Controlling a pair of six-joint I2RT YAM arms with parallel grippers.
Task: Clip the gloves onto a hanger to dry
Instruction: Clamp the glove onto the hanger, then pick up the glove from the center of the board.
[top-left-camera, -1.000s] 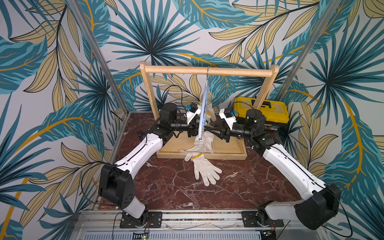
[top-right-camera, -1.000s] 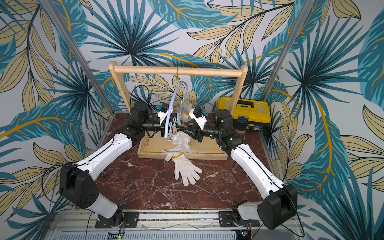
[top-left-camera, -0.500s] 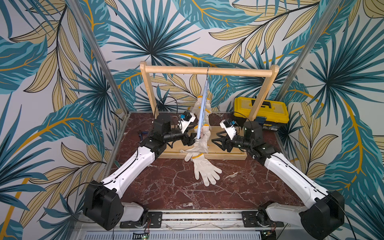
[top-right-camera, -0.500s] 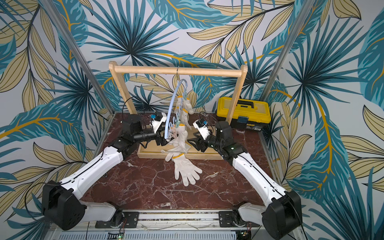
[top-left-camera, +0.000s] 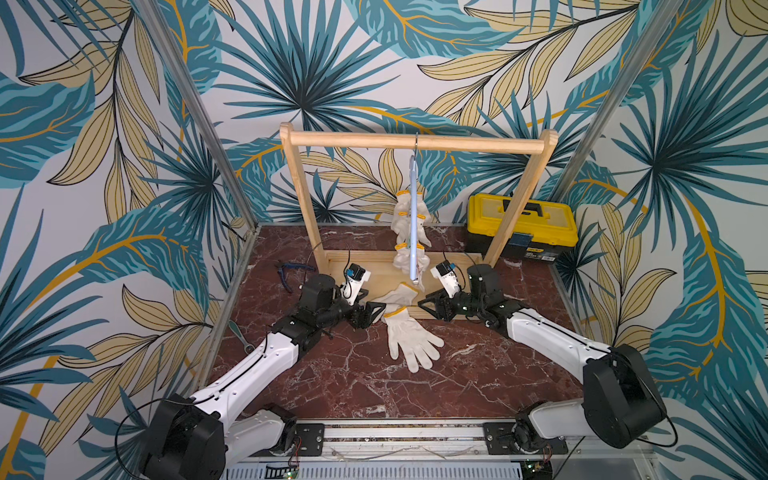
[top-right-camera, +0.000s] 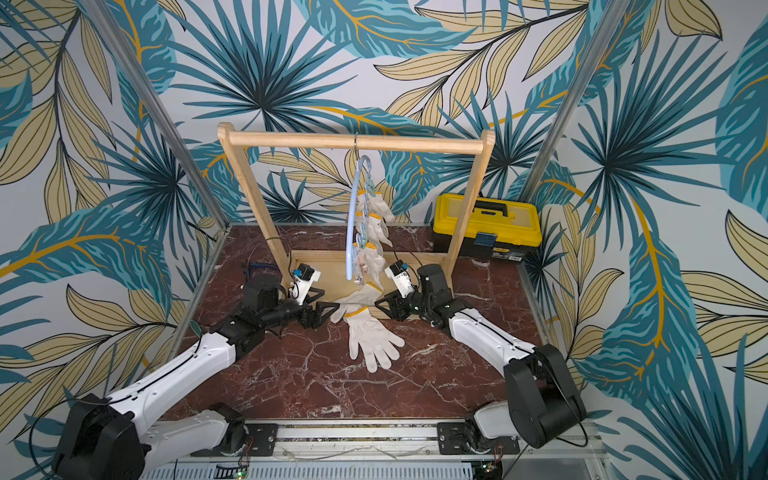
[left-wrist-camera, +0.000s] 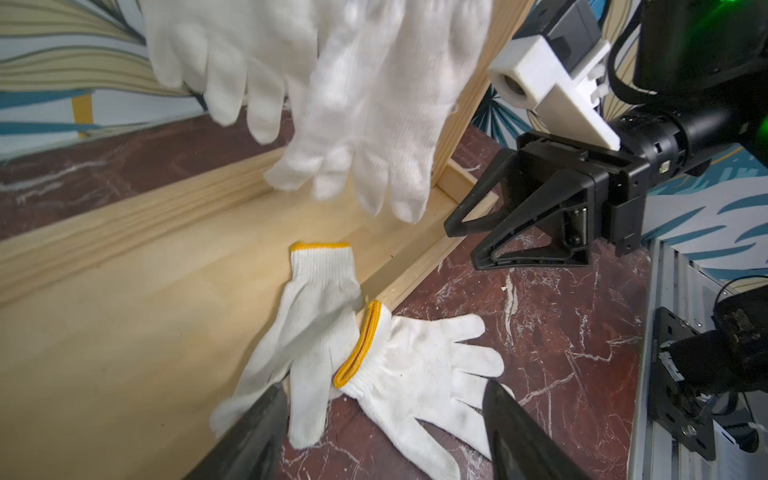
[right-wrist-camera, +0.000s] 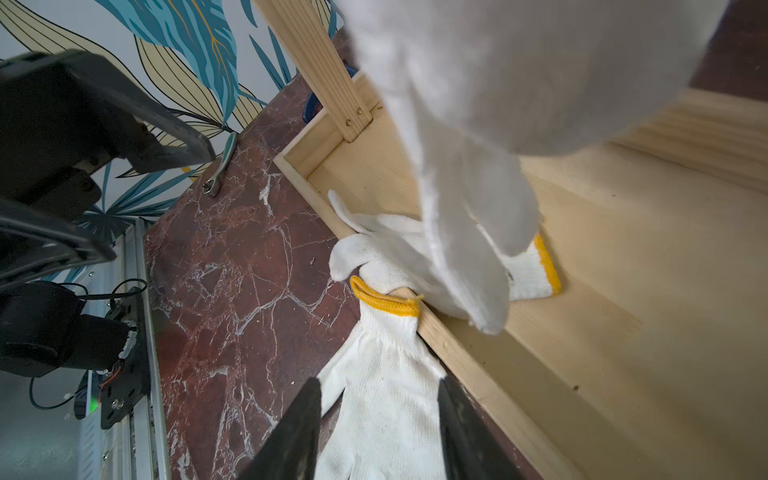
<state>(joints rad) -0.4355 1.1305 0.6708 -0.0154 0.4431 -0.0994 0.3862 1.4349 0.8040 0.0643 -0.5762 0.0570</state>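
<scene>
The pale-blue hanger (top-left-camera: 412, 224) (top-right-camera: 351, 232) hangs from the wooden rail with several white gloves (top-left-camera: 401, 226) (left-wrist-camera: 365, 104) clipped to it. One loose glove (top-left-camera: 409, 338) (top-right-camera: 370, 336) (left-wrist-camera: 415, 365) (right-wrist-camera: 382, 407) lies flat on the marble. A second one (top-left-camera: 397, 296) (left-wrist-camera: 320, 299) (right-wrist-camera: 395, 245) lies over the front edge of the wooden base, and their yellow cuffs lie apart. My left gripper (top-left-camera: 376, 311) (left-wrist-camera: 384, 386) sits low just left of them, open and empty. On their right, my right gripper (top-left-camera: 424, 302) (right-wrist-camera: 379, 382) is also open and empty.
The wooden rack (top-left-camera: 415, 141) stands on its flat base (top-left-camera: 365, 274) at the back of the table. A yellow toolbox (top-left-camera: 521, 226) sits behind its right post. Blue-handled pliers (top-left-camera: 286, 272) and a wrench (top-left-camera: 239, 334) lie along the left edge.
Both grippers have left the hanger and come down and forward to the loose gloves. The left jaws have opened wider. The hanger hangs free.
</scene>
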